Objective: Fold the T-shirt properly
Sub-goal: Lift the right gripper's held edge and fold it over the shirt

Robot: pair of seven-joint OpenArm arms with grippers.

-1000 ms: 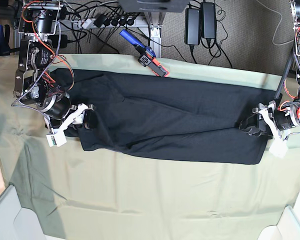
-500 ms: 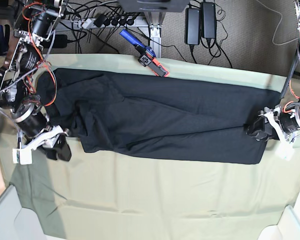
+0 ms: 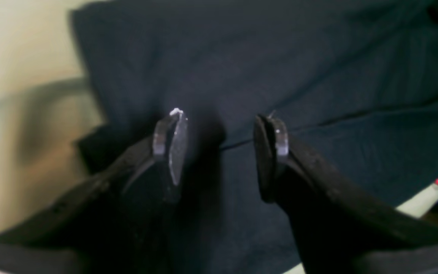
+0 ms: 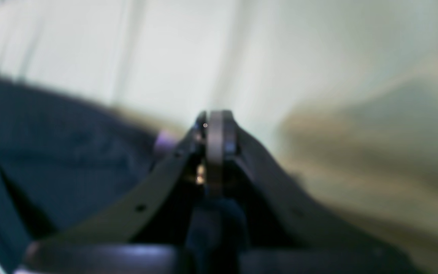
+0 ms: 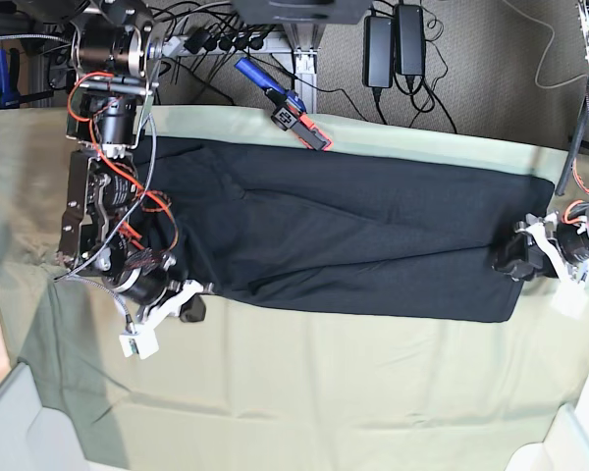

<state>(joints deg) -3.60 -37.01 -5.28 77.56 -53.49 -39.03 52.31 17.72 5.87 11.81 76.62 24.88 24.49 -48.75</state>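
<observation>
The black T-shirt (image 5: 353, 235) lies as a long band across the table, plain side up. Above its right end my left gripper (image 5: 506, 261) hovers; in the left wrist view this gripper (image 3: 221, 148) stands open with the dark T-shirt (image 3: 280, 57) under and between its fingers (image 3: 171, 144). My right gripper (image 5: 189, 308) sits just off the shirt's lower left corner. In the right wrist view this gripper (image 4: 216, 125) is shut, its pads pressed together over the pale cloth, with the T-shirt (image 4: 51, 152) to its left. I see no fabric between its pads.
The pale green table cloth (image 5: 324, 392) covers the table, wrinkled in front. A blue and red tool (image 5: 285, 106) lies at the back edge. Power bricks (image 5: 393, 44) and cables hang behind. White bins (image 5: 10, 422) (image 5: 569, 442) stand at the front corners.
My right arm swung out to the left off the shirt, then came back to its lower left corner, and its jaws closed. The left gripper stayed open, shifting slightly right.
</observation>
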